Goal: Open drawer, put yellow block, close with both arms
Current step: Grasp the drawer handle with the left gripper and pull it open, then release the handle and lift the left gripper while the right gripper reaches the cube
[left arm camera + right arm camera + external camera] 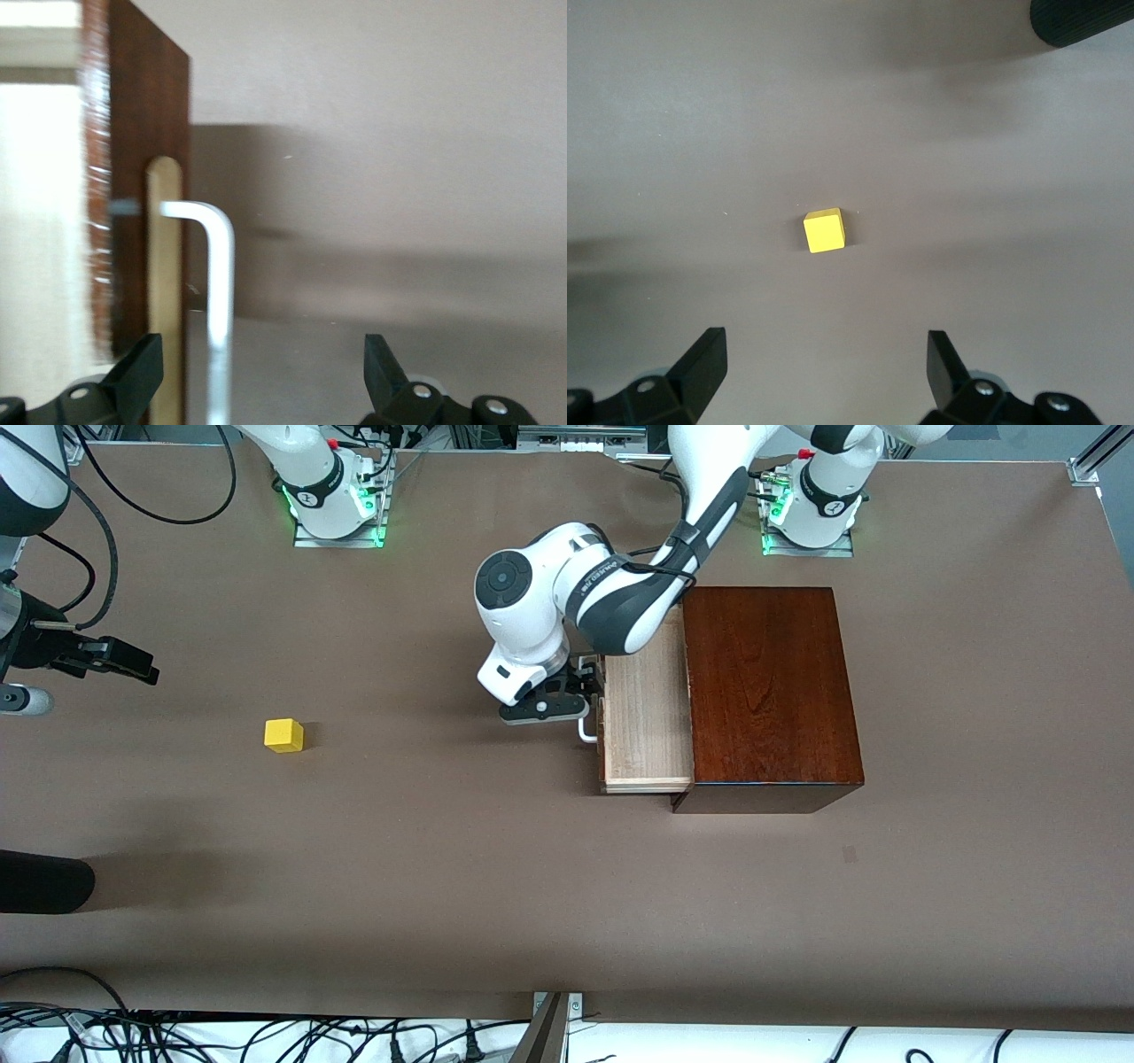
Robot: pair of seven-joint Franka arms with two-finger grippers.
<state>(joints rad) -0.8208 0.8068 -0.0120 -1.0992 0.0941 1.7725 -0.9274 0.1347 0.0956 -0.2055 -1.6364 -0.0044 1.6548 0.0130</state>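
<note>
The drawer [647, 708] of pale wood is pulled partly out of the mahogany box [771, 691]. My left gripper [586, 691] is at the drawer's front [146, 177]. It is open, and its fingers [142, 367] stand on either side of the white bar handle [220, 266] without clamping it. The yellow block [283, 735] lies on the table toward the right arm's end, well apart from the drawer. My right gripper [124, 660] is open and empty above the table near that end. The block shows in the right wrist view [824, 230] ahead of that gripper [824, 350].
A black rounded object [44, 881] lies at the table edge at the right arm's end, nearer the camera than the block; it shows in the right wrist view [1081, 18]. Cables hang along the table's near edge [266, 1036].
</note>
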